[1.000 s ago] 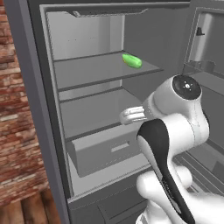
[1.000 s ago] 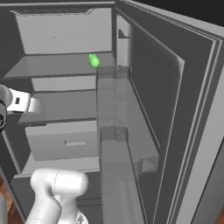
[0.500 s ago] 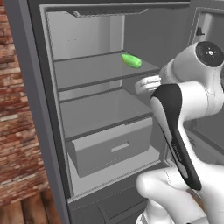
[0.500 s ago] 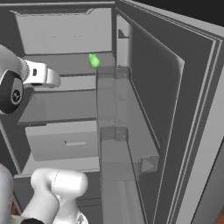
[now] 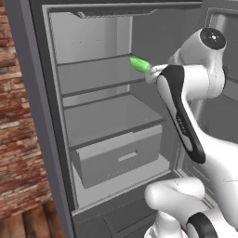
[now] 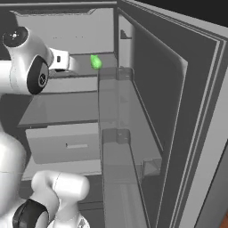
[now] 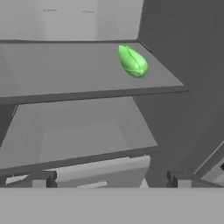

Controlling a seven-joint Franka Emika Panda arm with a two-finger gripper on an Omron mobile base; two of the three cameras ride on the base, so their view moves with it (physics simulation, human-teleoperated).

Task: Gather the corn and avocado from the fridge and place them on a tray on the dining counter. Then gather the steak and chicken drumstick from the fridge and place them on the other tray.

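- Wide apart, the two dark finger tips of the gripper point(image 7: 111, 179) stand open and hold nothing; the hand sits in front of the open grey fridge point(image 5: 51, 116), about level with its upper shelf.
- On the upper grey shelf point(image 7: 65, 70) lies a small bright green, glossy oval item point(image 7: 132, 61), most likely the avocado, near the shelf's right end and a little back from the front edge. It is the only food visible in the fridge.
- Risk, as I judge it: the gripper is close to the height of the upper shelf, so a push forward that dips could run the fingers into the shelf's front edge or under it.
- A second risk: the item is rounded and smooth, so a pinch off-centre could squirt it sideways toward the right wall point(image 7: 183, 52) or roll it off the front of the shelf down toward the pale grey drawer point(image 5: 118, 155).
- In the hand view its long axis runs from far-left to near-right, the narrower end pointing toward the back of the fridge and the fuller end toward the gripper.
- Closing across the short axis, at the widest part, looks the safer grip.
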